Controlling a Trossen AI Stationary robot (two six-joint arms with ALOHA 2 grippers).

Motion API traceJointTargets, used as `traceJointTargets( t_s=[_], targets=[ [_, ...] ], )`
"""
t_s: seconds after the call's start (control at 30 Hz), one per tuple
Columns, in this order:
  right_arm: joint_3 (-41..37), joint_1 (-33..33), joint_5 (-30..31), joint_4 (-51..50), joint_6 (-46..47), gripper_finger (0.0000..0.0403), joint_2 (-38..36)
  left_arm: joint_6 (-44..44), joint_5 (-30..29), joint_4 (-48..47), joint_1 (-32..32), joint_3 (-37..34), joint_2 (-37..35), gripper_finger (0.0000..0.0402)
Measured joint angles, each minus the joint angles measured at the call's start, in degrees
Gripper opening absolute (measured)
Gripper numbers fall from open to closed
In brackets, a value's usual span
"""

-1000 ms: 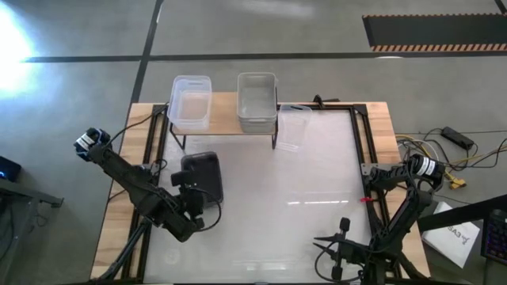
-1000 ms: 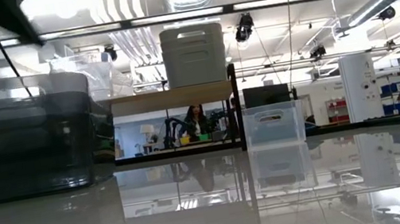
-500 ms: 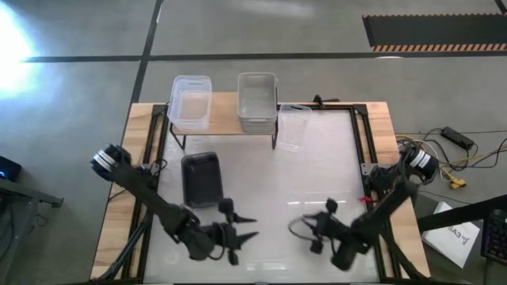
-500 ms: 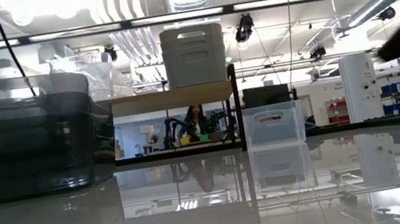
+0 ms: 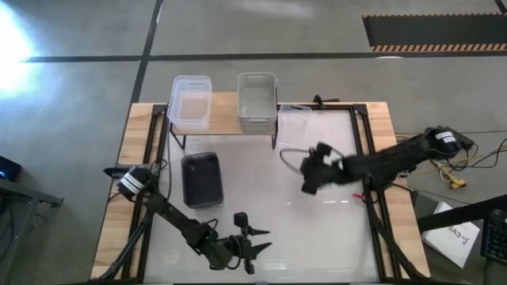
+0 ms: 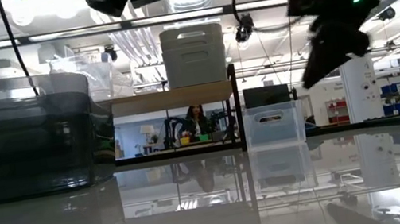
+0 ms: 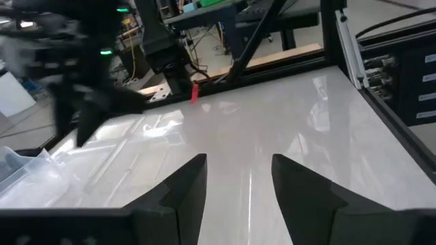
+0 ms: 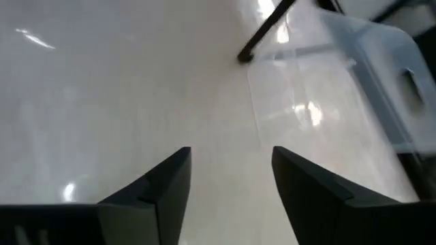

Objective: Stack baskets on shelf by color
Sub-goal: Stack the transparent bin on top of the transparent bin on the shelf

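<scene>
1. High view: on the shelf (image 5: 222, 119) at the tabletop's (image 5: 261, 222) far edge sit a clear bin (image 5: 191, 102) and a light grey bin (image 5: 257, 101). Another clear bin (image 5: 291, 128) stands on the tabletop by the shelf's right end; the dark bin (image 5: 201, 179) stands before its left end. The right tool (image 5: 307, 184) hovers mid-tabletop; the left tool (image 5: 255, 244) is by the near edge.
2. Low view: the dark bin looks like a stack, perhaps two.
3. Left wrist view: fingers (image 7: 182, 197) apart, empty.
4. Right wrist view: fingers (image 8: 163, 190) wide apart, empty.

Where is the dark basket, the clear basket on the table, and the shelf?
dark basket (image 5: 201, 179), high view, its inside floor
clear basket (image 5: 291, 129), high view, its floor, beside the shelf
shelf (image 5: 223, 112), high view, bare board between two baskets
</scene>
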Motion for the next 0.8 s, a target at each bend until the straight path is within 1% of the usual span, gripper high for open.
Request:
traceJointTargets(
  t_s=[0.07,0.17,0.27,0.33,0.37,0.5,0.6,0.7,0.8],
  targets=[
    [-1.24,-6.87,-6.18,5.44,-7.46,0.0203,-1.70,0.01,0.08,0.48,-0.02,-0.02,0.11,0.0150],
    [-1.68,-16.21,-14.76,11.57,-14.85,0.0206,-2.20,0.02,0.13,0.72,-0.02,0.22,0.11,0.0150],
    [-1.40,-23.63,-21.74,15.17,-19.23,0.0205,-0.16,0.02,0.14,0.65,0.00,0.58,0.11,0.0150],
    [-0.80,-27.31,-26.00,16.20,-21.15,0.0201,2.08,-0.01,0.16,0.67,-0.02,0.66,0.11,0.0150],
    [-0.49,-28.76,-27.14,16.49,-21.74,0.0199,3.33,-0.03,0.16,0.59,-0.02,0.66,0.11,0.0151],
    [0.94,-31.76,-28.24,16.35,-23.12,0.0186,8.06,-0.12,0.18,0.54,-0.02,0.71,0.11,0.0151],
    [1.92,-31.72,-31.45,15.31,-23.94,0.0164,10.59,-1.34,0.23,0.55,-0.02,0.78,0.11,0.0151],
    [2.34,-31.11,-34.76,14.28,-23.83,0.0123,11.75,-2.74,0.25,0.50,-0.02,0.74,0.11,0.0151],
    [2.45,-29.58,-35.63,10.93,-22.70,0.0072,11.71,-3.03,0.25,0.50,-0.02,0.74,0.11,0.0151]
  ],
)
